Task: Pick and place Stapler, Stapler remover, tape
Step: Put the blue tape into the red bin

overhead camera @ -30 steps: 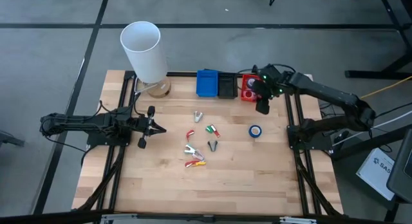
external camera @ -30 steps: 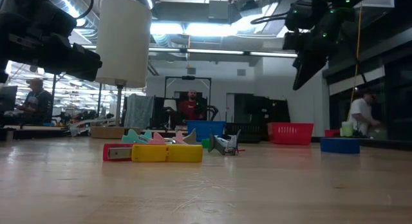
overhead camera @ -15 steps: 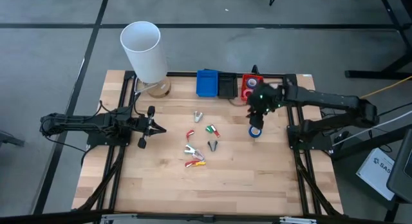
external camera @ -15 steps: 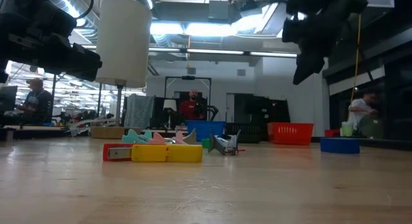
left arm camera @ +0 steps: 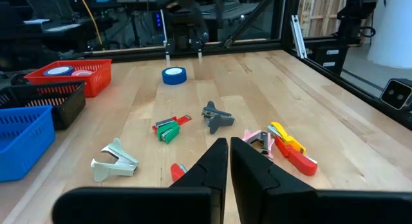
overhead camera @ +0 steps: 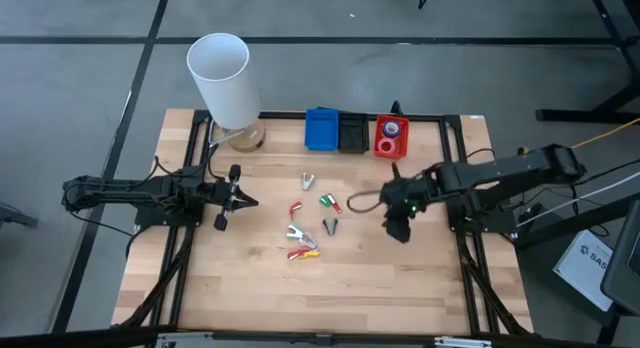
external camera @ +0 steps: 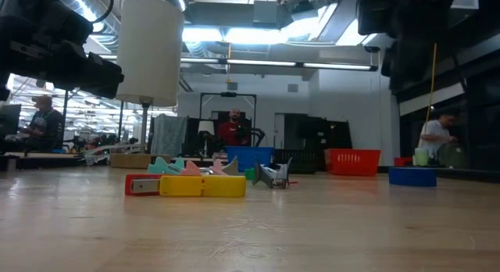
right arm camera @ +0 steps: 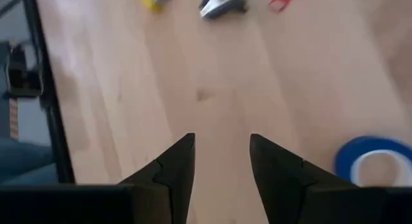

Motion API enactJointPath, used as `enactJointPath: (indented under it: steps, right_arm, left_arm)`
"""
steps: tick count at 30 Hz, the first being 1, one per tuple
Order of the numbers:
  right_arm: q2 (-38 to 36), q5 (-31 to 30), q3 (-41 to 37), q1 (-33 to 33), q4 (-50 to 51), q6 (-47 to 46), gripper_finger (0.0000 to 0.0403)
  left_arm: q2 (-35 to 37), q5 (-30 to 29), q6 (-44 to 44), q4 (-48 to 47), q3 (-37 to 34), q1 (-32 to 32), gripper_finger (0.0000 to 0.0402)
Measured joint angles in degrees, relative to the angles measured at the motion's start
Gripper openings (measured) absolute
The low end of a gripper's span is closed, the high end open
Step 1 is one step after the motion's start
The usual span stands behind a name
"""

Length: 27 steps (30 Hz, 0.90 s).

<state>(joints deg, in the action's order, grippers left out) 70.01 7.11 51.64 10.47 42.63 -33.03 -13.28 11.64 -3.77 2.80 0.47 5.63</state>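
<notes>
R gripper [right arm camera: 222,161] part open, empty — blue ring-shaped tape roll with white core [right arm camera: 373,161] just beside one finger [right arm camera: 280,176], apart.

blue tape roll [left arm camera: 173,75], red basket [left arm camera: 72,74], white lamp [overhead camera: 224,80]

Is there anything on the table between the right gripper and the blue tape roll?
No. In the right wrist view only bare wood lies between the right gripper and the blue tape roll, which sits just beside its open fingers.
</notes>
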Motion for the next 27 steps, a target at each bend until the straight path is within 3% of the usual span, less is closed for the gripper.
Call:
enactJointPath:
  steps: [6,11,19,27]
  right_arm:
    - [3.4,-5.0,0.0,6.6,0.8,0.4,0.0149]
    - [6.9,-8.5,0.0,8.2,4.1,1.9,0.0149]
    - [11.0,-6.1,1.7,8.1,5.4,-1.6,0.0149]
    - [14.2,-6.1,8.0,6.0,7.3,5.8,0.0149]
  left_arm:
    - [0.0,0.0,0.0,0.0,0.0,0.0,0.0015]
    - [0.0,0.0,0.0,0.0,0.0,0.0,0.0015]
    - [0.0,0.0,0.0,0.0,0.0,0.0,0.0015]
    - [0.0,0.0,0.0,0.0,0.0,0.0,0.0016]
